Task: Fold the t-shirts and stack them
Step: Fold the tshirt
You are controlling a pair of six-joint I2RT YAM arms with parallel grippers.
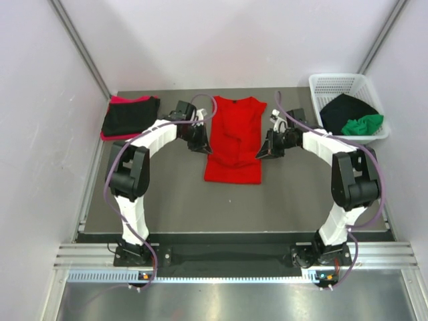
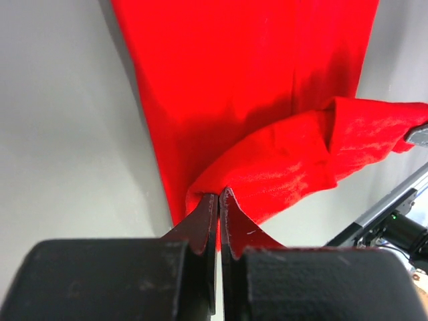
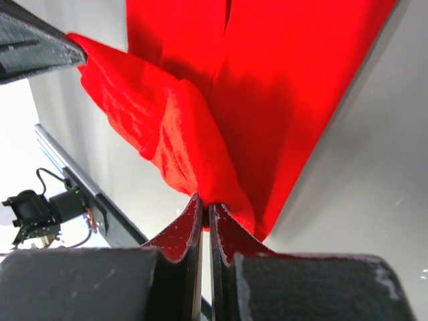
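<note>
A bright red t-shirt [image 1: 234, 140] lies lengthwise in the middle of the table, its sides folded in. My left gripper [image 1: 200, 142] is shut on its left edge; the left wrist view shows the pinched red cloth [image 2: 267, 167] lifted into a fold. My right gripper [image 1: 266, 150] is shut on its right edge; the right wrist view shows the red cloth [image 3: 194, 154] bunched at the jaws. A folded black t-shirt [image 1: 130, 115] lies on a pinkish red one [image 1: 120, 100] at the far left. A black t-shirt [image 1: 344, 110] and a green t-shirt [image 1: 364, 124] lie in the basket.
The white plastic lattice basket [image 1: 334, 85] stands at the far right corner. Grey walls close in the table on the left, back and right. The arm bases sit on a metal rail [image 1: 227, 257] at the near edge.
</note>
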